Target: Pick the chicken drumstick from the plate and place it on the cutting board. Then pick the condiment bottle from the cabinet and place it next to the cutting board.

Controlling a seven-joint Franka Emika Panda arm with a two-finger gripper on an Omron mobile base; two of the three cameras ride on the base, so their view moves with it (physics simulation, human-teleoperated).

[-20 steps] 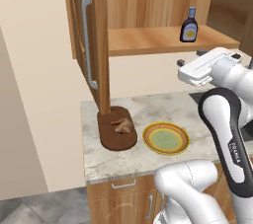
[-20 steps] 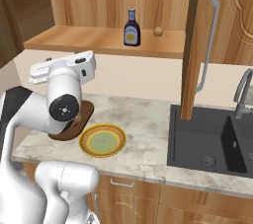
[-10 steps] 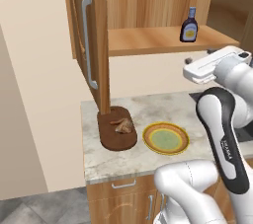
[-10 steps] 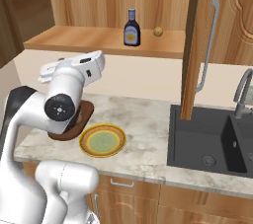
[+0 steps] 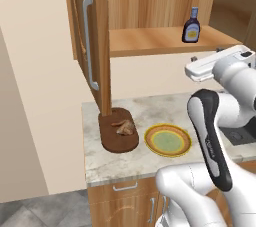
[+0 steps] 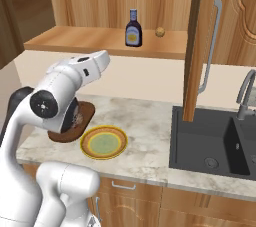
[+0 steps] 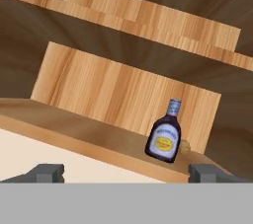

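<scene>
The chicken drumstick [image 5: 124,127] lies on the dark cutting board [image 5: 118,140] at the counter's left, right below the open cabinet door [image 5: 95,36]. Beside the board sits the yellow plate [image 5: 167,140] [image 6: 103,142], with nothing on it. On the cabinet shelf [image 5: 150,41] the condiment bottle [image 5: 191,26] [image 6: 133,28] stands upright. My gripper [image 7: 126,172] is open and holds nothing. It hovers in front of the shelf, a little below it, and points at the condiment bottle [image 7: 164,136], which is still some way ahead and to the right of centre.
A small tan ball [image 6: 160,32] [image 7: 185,146] rests on the shelf just beside the bottle. The right cabinet door [image 6: 200,46] hangs open over the dark sink [image 6: 215,141] with its faucet [image 6: 245,91]. Drawers with small handles [image 5: 125,187] run under the counter.
My hand has drifted a little to the right in both base views, towards the shelf. The drumstick, board, plate and bottle have stayed where they were.
</scene>
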